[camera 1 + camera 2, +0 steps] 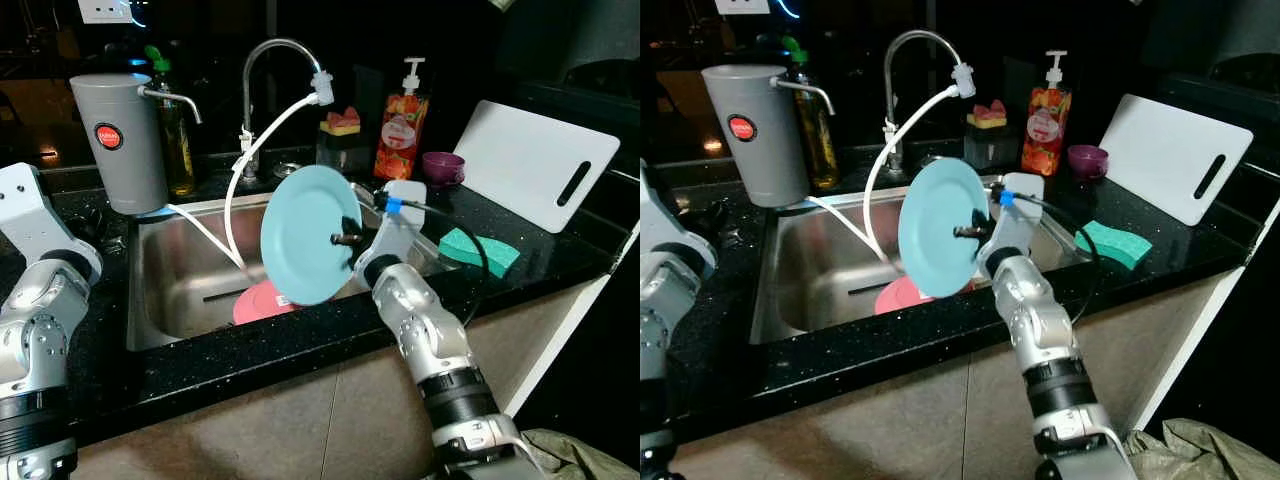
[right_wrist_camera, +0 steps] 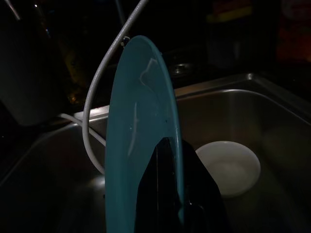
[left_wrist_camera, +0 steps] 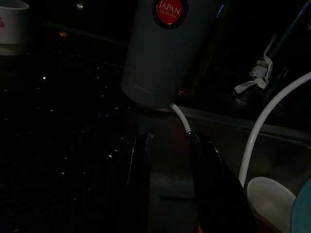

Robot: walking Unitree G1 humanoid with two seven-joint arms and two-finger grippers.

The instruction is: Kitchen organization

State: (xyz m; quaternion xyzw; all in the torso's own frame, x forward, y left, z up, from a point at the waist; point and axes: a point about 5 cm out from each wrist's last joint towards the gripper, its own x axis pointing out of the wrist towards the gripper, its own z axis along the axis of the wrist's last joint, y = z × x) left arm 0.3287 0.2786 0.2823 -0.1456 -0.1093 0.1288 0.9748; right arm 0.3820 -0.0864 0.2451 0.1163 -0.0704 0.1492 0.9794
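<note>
Right gripper (image 1: pixel 345 238): we've got it clamped on the rim of the blue plate (image 1: pixel 305 235), fingers pinching the edge, so it's holding for sure.
Blue plate: up on edge, nearly vertical, held in the air above the sink (image 1: pixel 160 300), close to the front-right part of the basin.
Left gripper (image 3: pixel 170 160): we see it hovering over the dark counter by the sink's left edge, its two fingers parted by a narrow gap with nothing in between.
Sink: stainless, set in a black speckled counter (image 1: pixel 520 230). A pink plate (image 1: pixel 262 303) lies flat on the bottom, and the right wrist view shows a white bowl (image 2: pixel 228 167) down there too.
Tap (image 1: pixel 275 60): arched, with a white hose (image 1: pixel 250 160) looping from the spout down into the basin.
Left of sink: grey water filter canister (image 1: pixel 118 140) with a red round label.
Right of sink: green sponge (image 1: pixel 478 250), white cutting board (image 1: pixel 535 165) leaning at the back, small purple bowl (image 1: pixel 443 167), orange soap pump bottle (image 1: pixel 402 125).
</note>
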